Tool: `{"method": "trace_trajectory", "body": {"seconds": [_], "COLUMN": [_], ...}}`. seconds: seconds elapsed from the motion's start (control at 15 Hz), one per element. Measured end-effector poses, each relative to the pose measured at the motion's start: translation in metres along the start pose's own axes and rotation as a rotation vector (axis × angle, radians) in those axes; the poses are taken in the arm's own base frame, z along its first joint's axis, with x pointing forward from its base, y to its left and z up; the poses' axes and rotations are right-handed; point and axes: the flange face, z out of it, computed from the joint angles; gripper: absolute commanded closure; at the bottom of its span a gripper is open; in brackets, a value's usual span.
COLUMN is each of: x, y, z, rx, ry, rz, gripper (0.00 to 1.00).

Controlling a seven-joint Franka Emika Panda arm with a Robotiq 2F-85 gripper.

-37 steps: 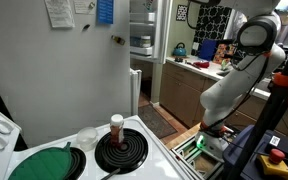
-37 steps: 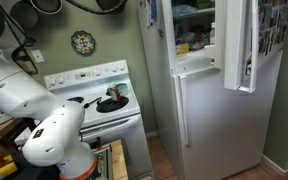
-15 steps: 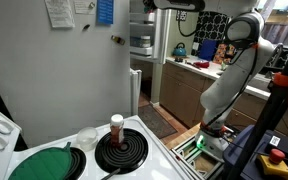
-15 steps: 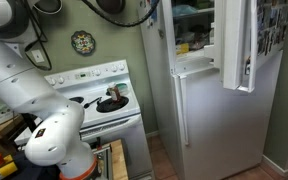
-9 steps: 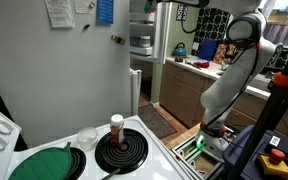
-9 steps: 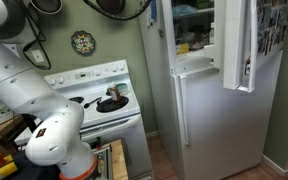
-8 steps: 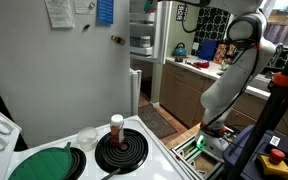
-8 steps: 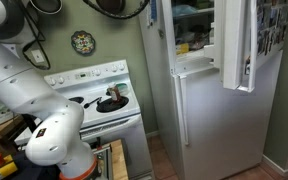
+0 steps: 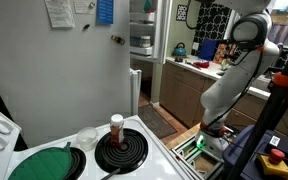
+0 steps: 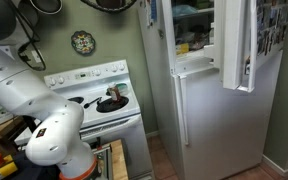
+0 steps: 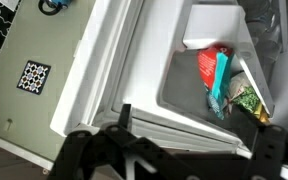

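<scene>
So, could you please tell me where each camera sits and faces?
Exterior view: low beside the white electric stove, facing across its burners toward the kitchen counter; the white robot arm stands right.
Exterior view: across the room, facing the tall white fridge; the arm fills the left.
Wrist view: up high, facing a white compartment of red and green packets; dark fingers at the bottom.
Both exterior views share stove and fridge.

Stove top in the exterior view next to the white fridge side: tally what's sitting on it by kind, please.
Round discs: 3 (one green, two black and ringed)
White-capped bottle: 1 (standing on a black disc)
Clear container: 1
Black utensil: 1
Total: 6
</scene>
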Motion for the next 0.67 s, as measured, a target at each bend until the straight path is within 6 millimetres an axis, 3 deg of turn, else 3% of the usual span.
{"method": "trace_trajectory", "body": {"seconds": [0.4, 0.67], "x": [0.001, 0.007], "y": [0.002, 0.019], "z": [0.002, -0.003], "rx": [0.002, 0.099], "ry": [-0.003, -0.032], "rz": [0.014, 0.120], "gripper": [0.00, 0.00]}}
